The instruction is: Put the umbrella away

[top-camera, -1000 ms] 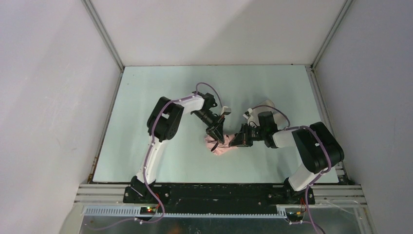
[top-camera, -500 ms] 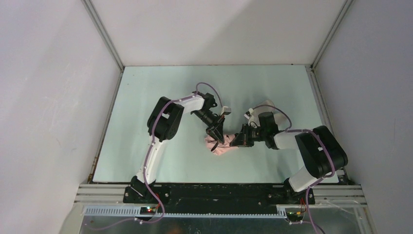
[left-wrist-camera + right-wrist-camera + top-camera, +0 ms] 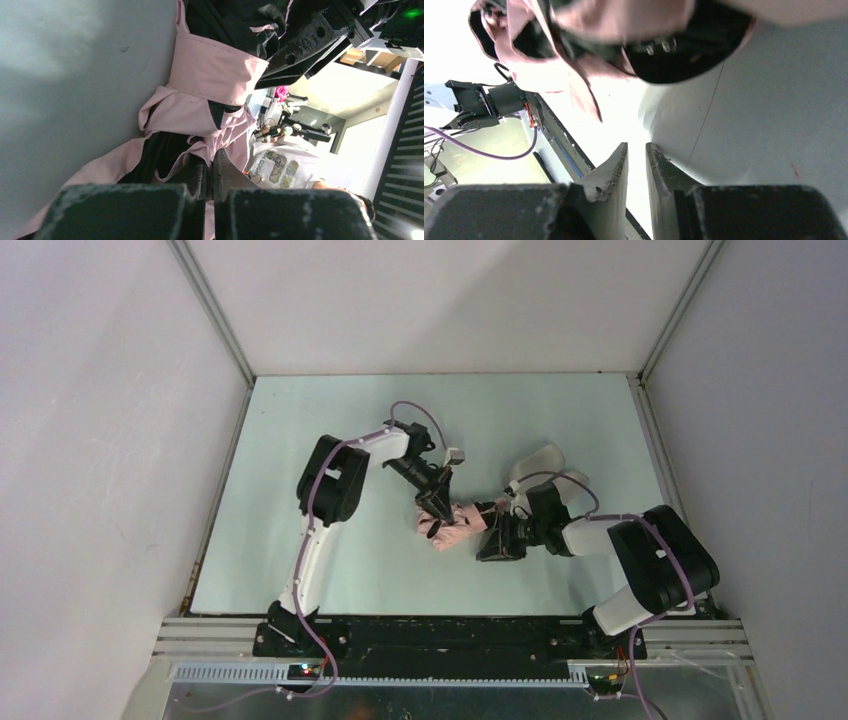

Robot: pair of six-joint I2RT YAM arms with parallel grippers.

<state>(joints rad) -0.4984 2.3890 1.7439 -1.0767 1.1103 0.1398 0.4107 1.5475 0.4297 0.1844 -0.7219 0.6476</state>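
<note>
Where the left tool [image 3: 436, 508] meets the umbrella [image 3: 458, 531], its fingers are clenched on a fold of pink fabric at the bundle's ten o'clock edge. At the umbrella's four o'clock, the right tool [image 3: 490, 541] has its fingers slightly parted with nothing between them, close beside the cloth. The crumpled umbrella lies near the middle of the counter [image 3: 300, 440], between both tools.
</note>
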